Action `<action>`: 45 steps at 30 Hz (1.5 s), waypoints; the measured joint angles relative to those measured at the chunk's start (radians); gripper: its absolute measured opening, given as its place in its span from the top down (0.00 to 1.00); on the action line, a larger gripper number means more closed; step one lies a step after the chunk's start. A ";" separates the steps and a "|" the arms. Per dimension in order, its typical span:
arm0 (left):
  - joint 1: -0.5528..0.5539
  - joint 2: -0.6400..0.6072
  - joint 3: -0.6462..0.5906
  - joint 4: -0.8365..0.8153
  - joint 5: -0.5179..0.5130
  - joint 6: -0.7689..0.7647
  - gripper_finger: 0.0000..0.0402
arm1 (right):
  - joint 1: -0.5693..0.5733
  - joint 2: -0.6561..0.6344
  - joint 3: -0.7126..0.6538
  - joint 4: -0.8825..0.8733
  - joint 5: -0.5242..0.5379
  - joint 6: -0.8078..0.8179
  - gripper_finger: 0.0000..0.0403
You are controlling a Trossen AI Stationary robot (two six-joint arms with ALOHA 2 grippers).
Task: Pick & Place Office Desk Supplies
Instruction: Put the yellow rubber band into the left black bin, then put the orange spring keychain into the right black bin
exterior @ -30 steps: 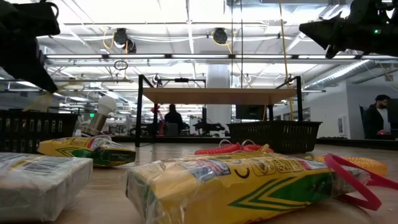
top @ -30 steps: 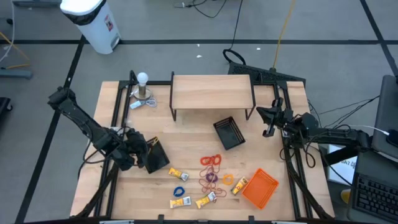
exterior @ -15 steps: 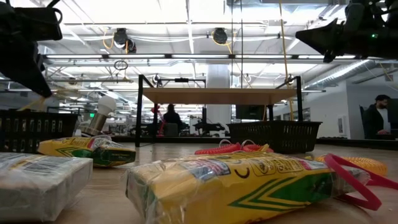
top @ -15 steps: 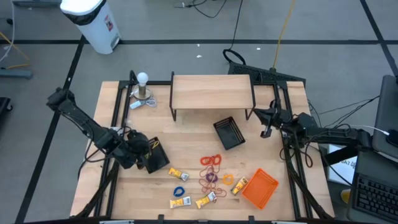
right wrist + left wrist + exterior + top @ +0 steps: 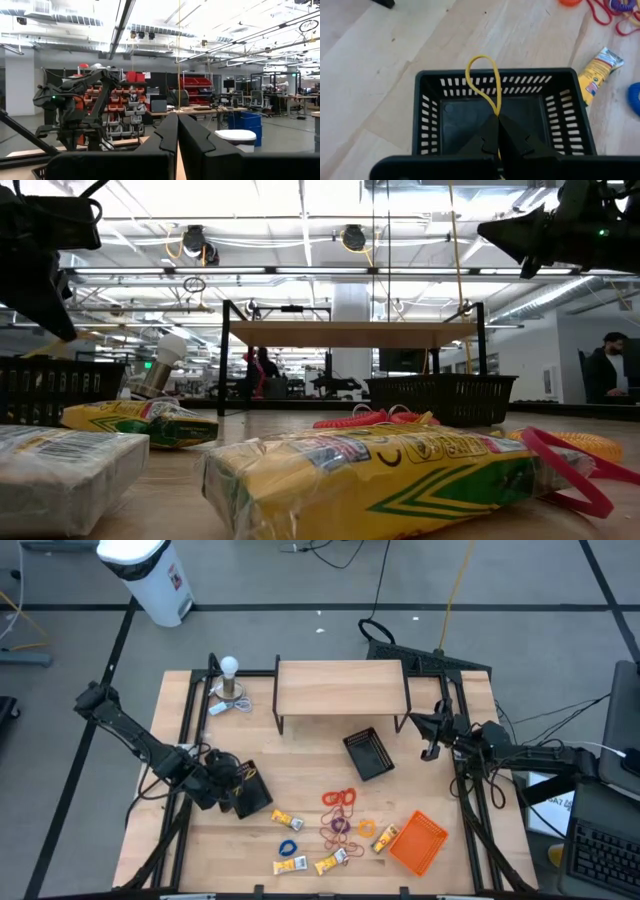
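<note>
A thin yellow rubber-band loop [image 5: 483, 80] is pinched at its lower end and stands up as a narrow oval above a black mesh tray [image 5: 435, 90].

The other supplies lie on the front part of the wooden table. A group of thin red rubber-band loops [image 5: 340, 798] lies near the middle, with purple loops [image 5: 337, 828] just in front of it and a small orange loop [image 5: 366, 828] beside them. A blue loop [image 5: 289, 847] lies more to the left. Small yellow-and-white rectangular packets lie flat around them: one [image 5: 285, 819] behind the blue loop, two [image 5: 291, 865] [image 5: 330, 862] at the front edge, and one [image 5: 385, 837] touching an orange rectangular tray [image 5: 420, 843].
</note>
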 joint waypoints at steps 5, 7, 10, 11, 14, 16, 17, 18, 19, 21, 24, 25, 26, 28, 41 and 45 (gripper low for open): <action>0.000 0.000 0.000 0.000 0.020 -0.048 0.96 | 0.000 0.000 0.000 -0.002 0.000 0.021 0.99; 0.000 0.000 0.000 -0.001 0.028 -0.071 0.94 | 0.000 0.000 0.000 -0.002 0.000 0.045 0.99; 0.000 0.000 0.000 -0.002 0.033 -0.088 0.89 | 0.000 0.000 0.000 -0.002 -0.003 0.053 0.99; 0.000 0.000 0.000 -0.001 0.033 -0.091 0.87 | 0.000 0.000 0.000 -0.002 -0.003 0.055 0.99; 0.000 0.000 0.000 -0.001 0.033 -0.098 0.79 | 0.000 0.000 0.000 -0.002 -0.003 0.084 0.99; 0.000 0.000 0.000 -0.001 0.031 -0.114 0.73 | 0.000 0.000 0.000 -0.002 -0.003 0.099 0.99; 0.000 0.000 0.000 -0.001 0.031 -0.118 0.69 | 0.000 0.000 0.000 -0.002 -0.003 0.101 0.99; 0.000 0.000 0.000 -0.001 0.031 -0.119 0.66 | 0.000 0.000 0.000 -0.002 -0.003 0.101 0.99; 0.000 0.000 0.000 -0.001 0.030 -0.118 0.62 | 0.000 0.000 0.000 -0.002 -0.003 0.100 0.99; 0.000 0.000 0.000 0.002 0.030 -0.098 0.57 | 0.000 0.000 0.000 -0.002 -0.003 0.099 0.99; 0.000 0.000 0.016 0.012 0.025 -0.064 0.53 | 0.000 0.000 0.000 -0.003 -0.003 0.099 0.99; 0.002 0.000 0.029 0.014 0.025 -0.055 0.52 | 0.000 0.000 0.000 -0.003 -0.003 0.099 0.99; 0.007 0.000 0.046 0.014 0.029 -0.037 0.53 | 0.000 0.000 0.000 -0.003 -0.002 0.101 0.99; 0.021 0.000 0.083 0.011 0.040 0.023 0.55 | 0.000 0.001 0.000 -0.003 -0.002 0.101 0.99; 0.180 -0.017 0.275 0.334 0.063 0.817 0.98 | 0.000 0.002 0.000 -0.010 -0.003 0.157 0.99; 0.259 -0.064 0.279 0.602 0.237 1.066 0.98 | 0.000 0.002 0.000 -0.010 -0.003 0.158 0.99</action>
